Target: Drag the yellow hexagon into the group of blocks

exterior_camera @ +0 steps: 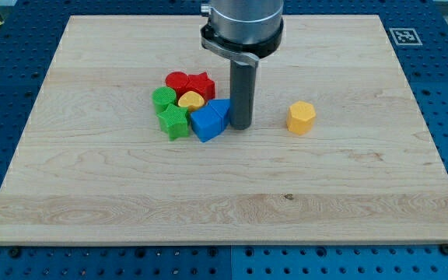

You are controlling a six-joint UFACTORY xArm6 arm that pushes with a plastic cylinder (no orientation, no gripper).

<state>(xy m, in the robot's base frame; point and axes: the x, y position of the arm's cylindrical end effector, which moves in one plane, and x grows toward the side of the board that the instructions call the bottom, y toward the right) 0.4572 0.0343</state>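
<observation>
My tip (pixel 240 126) stands on the tabletop (pixel 92 194) just beside the blue blocks (pixel 208 120) of the group; this end effector is a bare rod (no jaws to open or shut). The yellow hexagon (pixel 301 117) sits apart to the view's right, untouched. The approach step is in hand, I judge: next, circle to the hexagon's far right side and push leftward.

My tip (pixel 240 125) is sitting betw. the block cluster (pixel 188 105) on the view's left, just beside its edge, & the hexagon (pixel 301 117) lying apart on the view's right, all on the board (pixel 208 202).
</observation>
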